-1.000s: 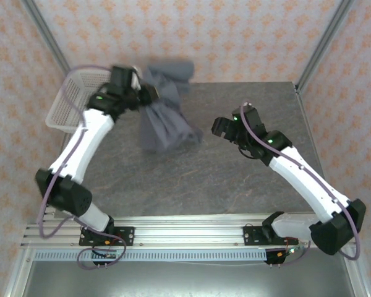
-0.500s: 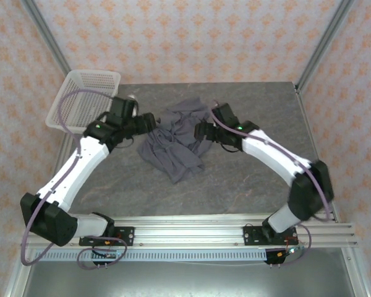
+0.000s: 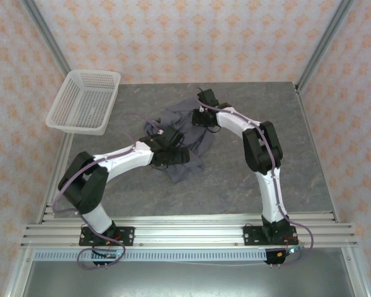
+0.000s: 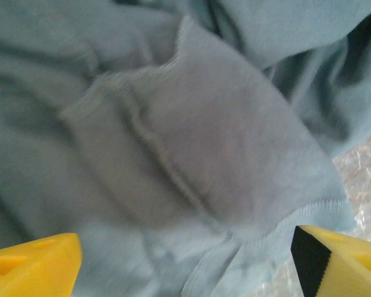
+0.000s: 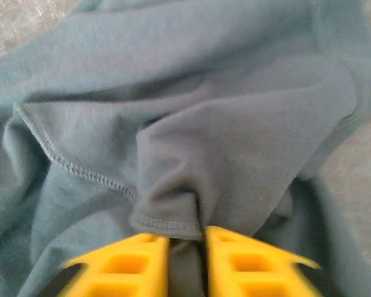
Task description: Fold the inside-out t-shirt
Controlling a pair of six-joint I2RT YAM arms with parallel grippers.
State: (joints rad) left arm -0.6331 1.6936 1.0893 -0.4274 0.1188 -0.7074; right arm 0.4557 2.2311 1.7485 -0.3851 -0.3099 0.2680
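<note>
In the top view the inside-out t-shirt [image 3: 184, 172] lay crumpled in a loose heap on the grey stone-patterned tabletop [image 3: 235, 179], slightly left of the frame's centre and a little above the middle. A white mesh basket [image 3: 74, 125] sat at the upper left, overhanging the tabletop's corner and well apart from the cloth.

The left pincer [image 3: 173, 154] was down over the lower left part of the heap, its arm sweeping in from the lower left of the frame. In the left wrist view its yellow fingertips [image 4: 34, 263] stood far apart in the bottom corners, released, with nothing between them but the cloth lying below. That view showed the t-shirt [image 4: 198, 142] with raised seams and a stitched hem across its middle, and a sliver of tabletop [image 4: 365, 173] at the right edge.

The right pincer [image 3: 201, 117] reached the upper right part of the heap, its arm bent sharply back down the frame. In the right wrist view the pincer [image 5: 185, 260] was clenched, its yellow fingers [image 5: 120, 266] nearly together at the bottom centre, pinching a hemmed fold of the t-shirt [image 5: 204, 93]. The cloth bunched up from that pinch into soft ridges, with a stitched edge running down the left side.
</note>
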